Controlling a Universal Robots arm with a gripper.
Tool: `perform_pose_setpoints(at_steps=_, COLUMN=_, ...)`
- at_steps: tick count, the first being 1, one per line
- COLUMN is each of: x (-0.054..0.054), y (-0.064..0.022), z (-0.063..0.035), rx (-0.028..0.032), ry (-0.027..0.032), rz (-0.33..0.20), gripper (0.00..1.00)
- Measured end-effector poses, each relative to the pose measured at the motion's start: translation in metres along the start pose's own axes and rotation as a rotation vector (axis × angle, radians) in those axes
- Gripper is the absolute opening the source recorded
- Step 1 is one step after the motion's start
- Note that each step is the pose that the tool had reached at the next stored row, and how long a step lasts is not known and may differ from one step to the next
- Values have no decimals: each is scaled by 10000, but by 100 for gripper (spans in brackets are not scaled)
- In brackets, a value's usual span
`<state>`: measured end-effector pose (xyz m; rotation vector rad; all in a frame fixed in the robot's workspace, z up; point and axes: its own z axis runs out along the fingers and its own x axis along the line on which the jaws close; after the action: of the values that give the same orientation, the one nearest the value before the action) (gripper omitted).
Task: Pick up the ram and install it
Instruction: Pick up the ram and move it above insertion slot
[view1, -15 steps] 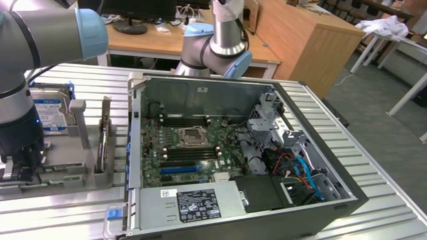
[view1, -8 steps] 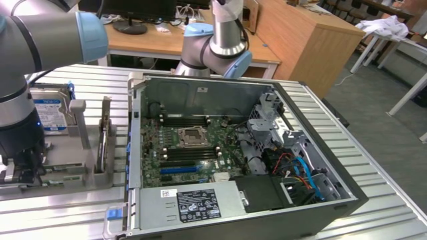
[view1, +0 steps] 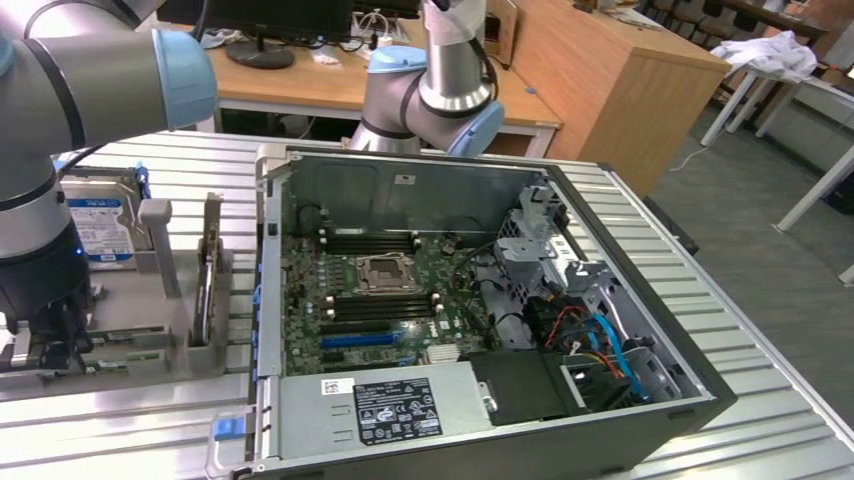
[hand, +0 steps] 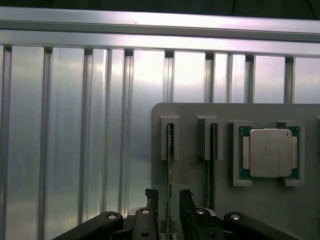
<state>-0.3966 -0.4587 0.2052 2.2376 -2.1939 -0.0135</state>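
Table: ribbed aluminium table under everything
Case: open computer case, motherboard exposed, well apart from the gripper
Fixture: grey holder plate, processor seated in it
Gripper: gripper over the plate, fingers apart, holding nothing
Ram: ram on edge in its slot, just ahead of the gripper, long axis lined up with the gap between the fingers

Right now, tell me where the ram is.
The ram stands on edge in a slot of the gray holder that also carries the processor, on the exterior view's left at the holder's near edge, by the gripper's fingers.
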Motion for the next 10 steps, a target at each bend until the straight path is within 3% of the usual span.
perform_pose_setpoints(at_steps=10, x=1, y=-48, z=8, rx=1, ry=-1, rz=0, gripper=31)
